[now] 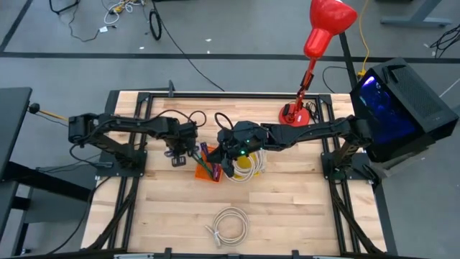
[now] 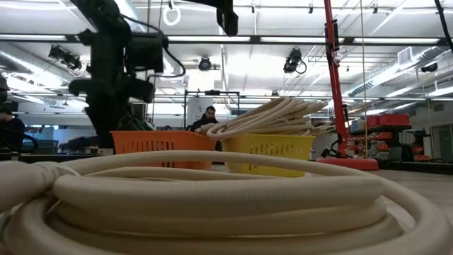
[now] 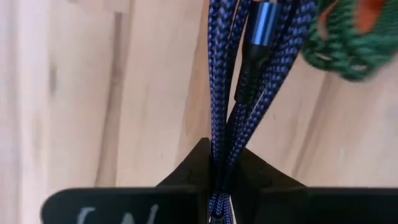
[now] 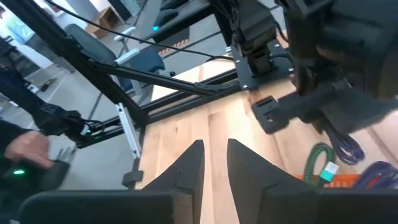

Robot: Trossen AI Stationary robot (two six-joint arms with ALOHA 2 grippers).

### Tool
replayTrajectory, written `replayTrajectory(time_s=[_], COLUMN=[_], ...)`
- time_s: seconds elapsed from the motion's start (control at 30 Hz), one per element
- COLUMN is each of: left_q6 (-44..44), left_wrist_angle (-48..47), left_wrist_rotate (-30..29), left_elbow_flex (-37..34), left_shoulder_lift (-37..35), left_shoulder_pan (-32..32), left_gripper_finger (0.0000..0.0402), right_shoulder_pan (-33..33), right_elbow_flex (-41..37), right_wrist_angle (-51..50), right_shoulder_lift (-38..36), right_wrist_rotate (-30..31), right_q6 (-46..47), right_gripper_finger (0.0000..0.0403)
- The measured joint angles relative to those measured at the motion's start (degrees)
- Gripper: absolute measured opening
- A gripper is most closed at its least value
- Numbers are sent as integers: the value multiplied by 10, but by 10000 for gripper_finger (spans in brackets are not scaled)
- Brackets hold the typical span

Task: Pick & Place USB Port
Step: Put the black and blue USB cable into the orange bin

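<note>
My left gripper (image 1: 182, 150) hovers over the table just left of the orange basket (image 1: 208, 171), shut on a bundle of blue braided USB cable (image 3: 225, 93). The cable's metal-blue plug (image 3: 263, 15) shows farther along the strands. A green cable (image 3: 345, 38) lies beyond it, by the orange basket. My right gripper (image 1: 225, 156) stands between the orange basket and the yellow basket (image 1: 248, 167). Its fingers (image 4: 216, 155) are slightly apart with nothing between them, and they point toward the left arm. The yellow basket (image 2: 269, 146) is piled with white cables (image 2: 272, 115). My left gripper pinches several strands of the blue braided cable (image 3: 222, 148) between its two fingers (image 3: 193, 163), somewhere along their length and short of the plug. The strands run out forward past the fingertips, along the fingers. They are clear of the wooden table beneath.
A coil of white cable (image 1: 230, 224) lies on the table near its near edge and fills the foreground of the low view (image 2: 212, 205). A red lamp (image 1: 316, 50) stands at the far right of the table. People show in the room behind.
</note>
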Motion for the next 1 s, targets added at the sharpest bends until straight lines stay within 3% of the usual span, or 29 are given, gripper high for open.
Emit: replayTrajectory(time_s=[0.33, 0.53, 0.8, 1.0], left_q6=[-46, -138, -302, -435], left_wrist_angle=[-113, -107, -85, 30], left_wrist_rotate=[-5, 59, 76, 119], left_elbow_flex=[169, 251, 243, 199], left_shoulder_lift=[-9, -9, -4, -4], left_shoulder_pan=[13, 8, -32, -51], left_gripper_finger=[32, 32, 32, 32], right_shoulder_pan=[-1, -7, -41, -67], right_elbow_flex=[0, 0, 0, 0], right_wrist_angle=[-13, -39, -95, -114], right_shoulder_lift=[0, 0, -33, -72], right_wrist_rotate=[8, 8, 33, 59], right_q6=[-6, -20, -64, -98], right_gripper_finger=[72, 72, 72, 72])
